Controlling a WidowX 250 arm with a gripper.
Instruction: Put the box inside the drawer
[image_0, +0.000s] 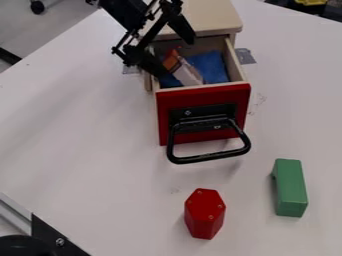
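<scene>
The gripper (176, 57) is at the drawer's open top, on its left and rear side. Its two black fingers stand apart, one low by the drawer's left wall and the other higher by the cabinet's front edge. Inside the pulled-out drawer (204, 92), which has a red front and a black handle, lies a small orange and white box (186, 73). The box is tilted, beside and partly over a blue cloth (211, 66). Its upper end is near the fingers; whether they touch it I cannot tell.
The pale wooden cabinet (212, 16) stands behind the drawer, with grey tape (245, 56) at its right side. On the white table (87, 150) in front are a red hexagonal block (204, 213) and, to its right, a green block (290, 187).
</scene>
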